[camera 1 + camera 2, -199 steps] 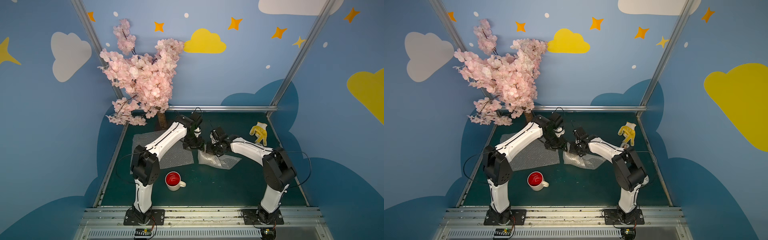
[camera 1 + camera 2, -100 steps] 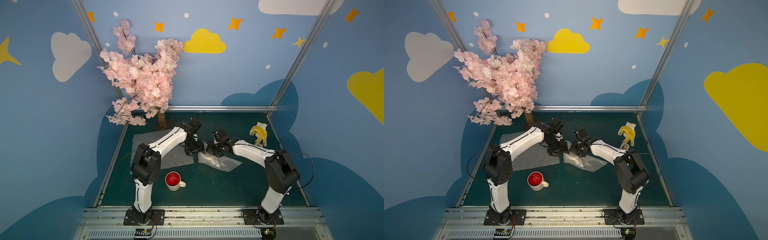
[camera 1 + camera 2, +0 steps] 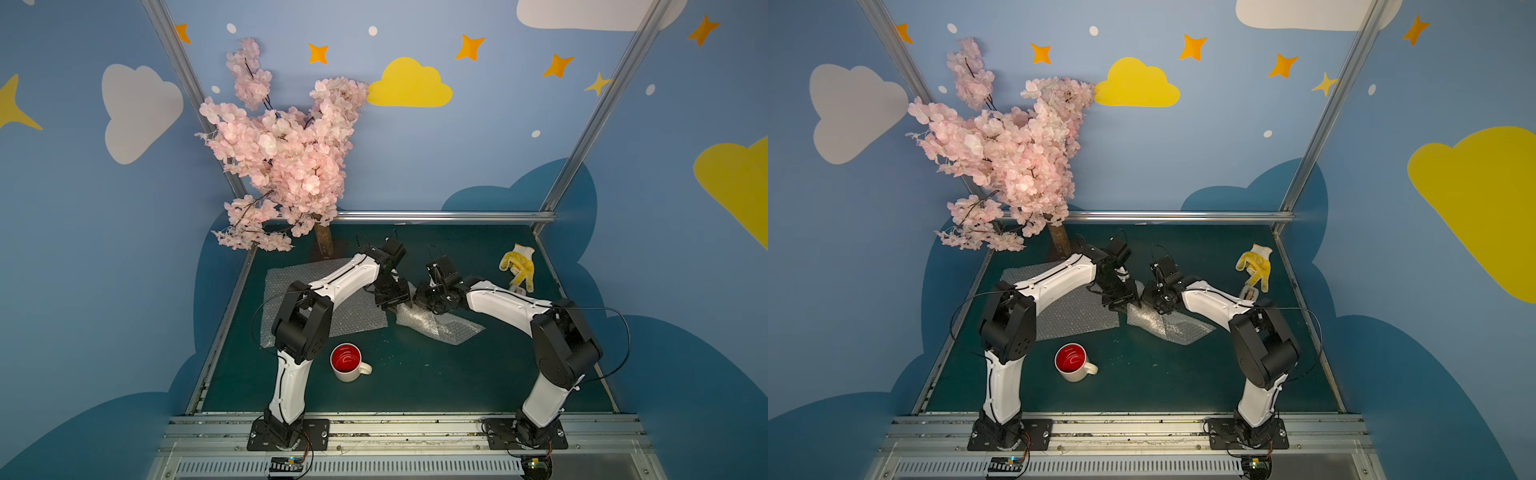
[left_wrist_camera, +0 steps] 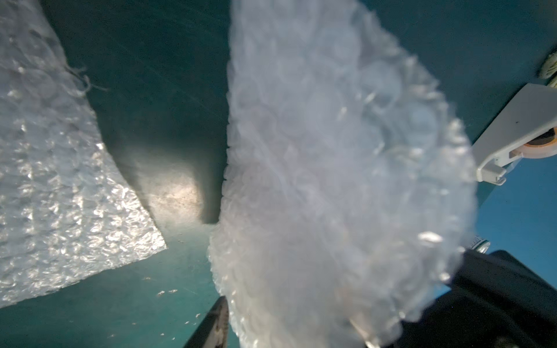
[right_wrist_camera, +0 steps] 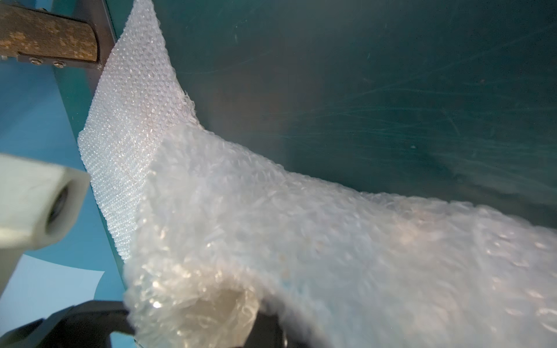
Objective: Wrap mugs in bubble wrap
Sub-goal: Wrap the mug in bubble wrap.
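One mug (image 3: pixel 348 362), cream outside and glossy red inside, stands upright in front of the left arm, also in the other top view (image 3: pixel 1073 362). A crumpled bubble wrap bundle (image 3: pixel 436 324) (image 3: pixel 1167 326) lies mid-table. My left gripper (image 3: pixel 395 301) (image 4: pixel 286 319) straddles its near end; one finger (image 4: pixel 215 322) lies against the wrap and the other is covered. My right gripper (image 3: pixel 424 299) (image 5: pixel 241 325) is shut on the wrap (image 5: pixel 301 226). A cream shape (image 5: pixel 217 304) shows through it. A flat bubble wrap sheet (image 3: pixel 361 316) lies under the left arm.
A yellow-and-white glove (image 3: pixel 518 264) lies at the back right, with a small white tape dispenser (image 3: pixel 1250 294) (image 4: pixel 512 135) just in front of it. A pink blossom tree on a brown trunk (image 3: pixel 324 243) stands at the back left. Metal rails edge the green table.
The left gripper has dropped forward onto the crumpled bundle and its jaws have narrowed around it. The right gripper has stayed shut on the wrap, hardly moving.
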Controlling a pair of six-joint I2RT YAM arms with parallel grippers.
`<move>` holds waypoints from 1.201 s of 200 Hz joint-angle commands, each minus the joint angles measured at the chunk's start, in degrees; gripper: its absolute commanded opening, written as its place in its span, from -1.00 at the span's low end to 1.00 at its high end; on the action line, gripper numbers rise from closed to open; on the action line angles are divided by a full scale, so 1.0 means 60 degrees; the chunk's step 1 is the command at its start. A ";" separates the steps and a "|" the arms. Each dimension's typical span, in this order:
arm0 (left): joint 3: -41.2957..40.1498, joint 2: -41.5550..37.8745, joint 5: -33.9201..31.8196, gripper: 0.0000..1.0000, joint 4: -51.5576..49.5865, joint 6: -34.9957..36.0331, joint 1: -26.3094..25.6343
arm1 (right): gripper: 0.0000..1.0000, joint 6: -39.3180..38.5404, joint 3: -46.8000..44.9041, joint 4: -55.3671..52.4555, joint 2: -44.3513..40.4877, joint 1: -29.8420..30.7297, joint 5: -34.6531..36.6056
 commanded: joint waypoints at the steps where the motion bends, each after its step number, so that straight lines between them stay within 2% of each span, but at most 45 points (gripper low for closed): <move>1: 0.0251 0.0244 -0.0147 -0.08 -0.0164 -0.0076 -0.0037 | -1.00 0.0069 0.0004 -0.0178 -0.0224 -0.0124 0.0230; 67: 0.1653 0.1106 -0.0674 -0.50 -0.1356 0.0335 -0.0058 | -1.00 -0.0251 0.0061 -0.0376 -0.0421 -0.0094 0.0204; 113: 0.2273 0.1357 -0.1058 -0.67 -0.2064 0.0618 -0.0050 | -0.69 -0.0571 -0.0175 -0.0124 -0.0726 -0.0108 0.0026; 120: 0.2433 0.1421 -0.1384 -0.69 -0.2201 0.0671 -0.0053 | -0.63 -0.0650 -0.0172 -0.0126 -0.0765 -0.0107 0.0013; 162: 0.3644 0.2014 -0.1823 -0.94 -0.3324 0.1105 -0.0049 | -0.20 -0.1332 -0.0740 0.0689 -0.1434 -0.0120 -0.0581; 192: 0.4536 0.2422 -0.2073 -0.95 -0.4071 0.1508 -0.0046 | 0.16 -0.2486 -0.1050 0.0996 -0.2144 -0.0164 -0.1172; 215: 0.4929 0.2561 -0.2322 -0.95 -0.4430 0.1820 -0.0049 | 0.36 -0.3164 -0.1416 0.0893 -0.2988 -0.0246 -0.1290; 240: 0.5489 0.2868 -0.2326 -0.95 -0.4941 0.2319 -0.0041 | 0.51 -0.3010 -0.1902 0.0259 -0.3876 -0.0411 -0.0566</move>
